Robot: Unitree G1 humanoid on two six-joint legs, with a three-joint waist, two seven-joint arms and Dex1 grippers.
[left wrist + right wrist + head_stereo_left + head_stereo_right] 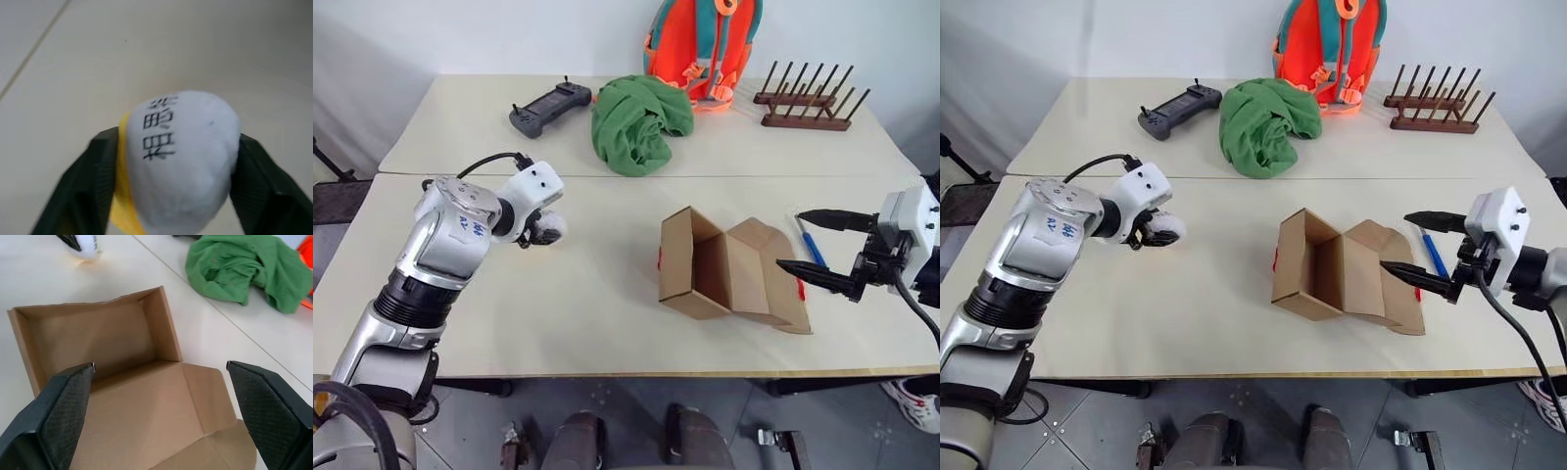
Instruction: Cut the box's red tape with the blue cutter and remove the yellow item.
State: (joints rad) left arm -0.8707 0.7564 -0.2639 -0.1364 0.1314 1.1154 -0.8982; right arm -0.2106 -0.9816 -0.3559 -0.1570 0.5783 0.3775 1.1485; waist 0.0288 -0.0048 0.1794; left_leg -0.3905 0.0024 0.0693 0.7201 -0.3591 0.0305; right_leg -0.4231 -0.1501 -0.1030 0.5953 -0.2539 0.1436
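The brown box [724,269] lies open on the table, flaps spread and its inside [98,342] bare. Bits of red tape [659,259] show at its left edge and at its right flap. The blue cutter [811,243] lies on the table just right of the box. My right gripper [788,239] is open beside the box's right flap, its fingers [63,416] pointing at the opening. Far to the left, the yellow item [178,161], white on top with a yellow side, sits low over the table between the half-open fingers [93,181] of my left gripper [540,231].
A green cloth [636,122], a dark grey controller [551,106], an orange backpack [703,44] and a wooden rack [806,103] stand on the back table. A seam [607,175] runs between the two tables. The table's front edge [607,374] is near.
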